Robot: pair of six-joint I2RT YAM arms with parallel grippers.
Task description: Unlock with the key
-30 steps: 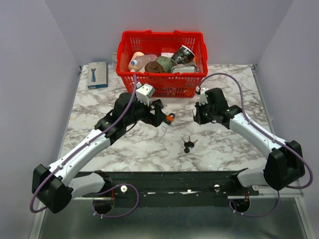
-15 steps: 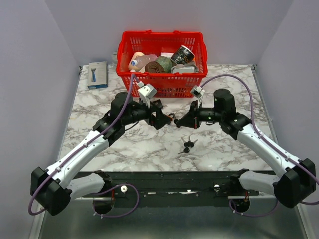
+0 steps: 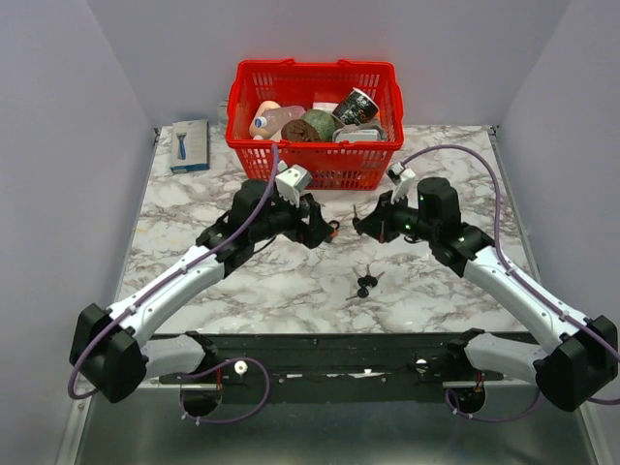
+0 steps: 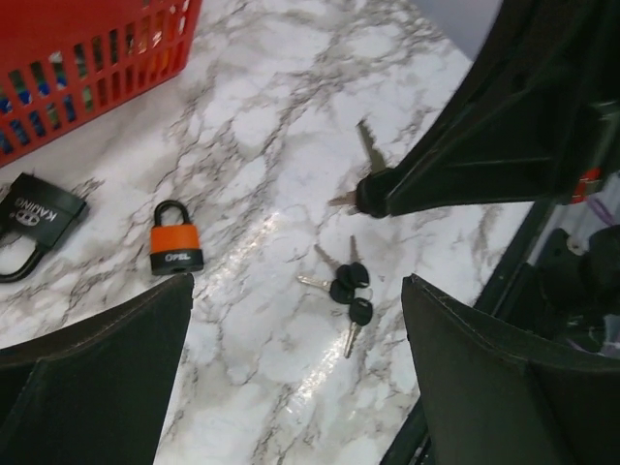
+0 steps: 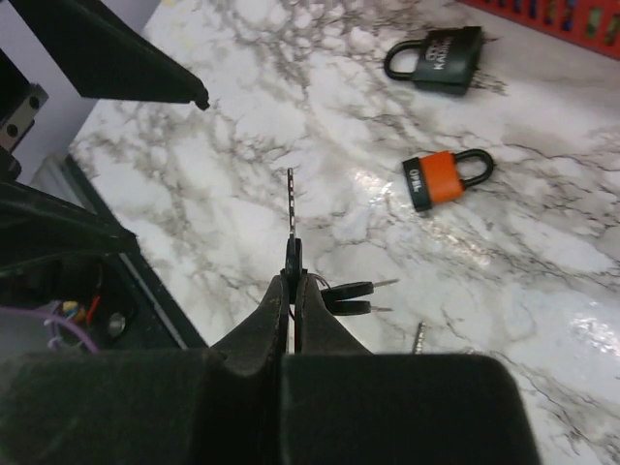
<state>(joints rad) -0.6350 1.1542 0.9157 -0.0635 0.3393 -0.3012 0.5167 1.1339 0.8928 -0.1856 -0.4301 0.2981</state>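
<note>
Right wrist view: the right pincer (image 5: 292, 291) is closed on a key (image 5: 291, 228), blade pointing up-frame, edge-on, teeth unreadable. A key bunch (image 5: 351, 289) lies partly hidden behind it. On the counter (image 5: 213, 165), the orange padlock (image 5: 444, 180) lies flat centre-right and a black padlock (image 5: 436, 56) upper right. Left wrist view: the left pincer (image 4: 298, 284) is spread wide, empty. Top view: padlocks mostly hidden.
</note>
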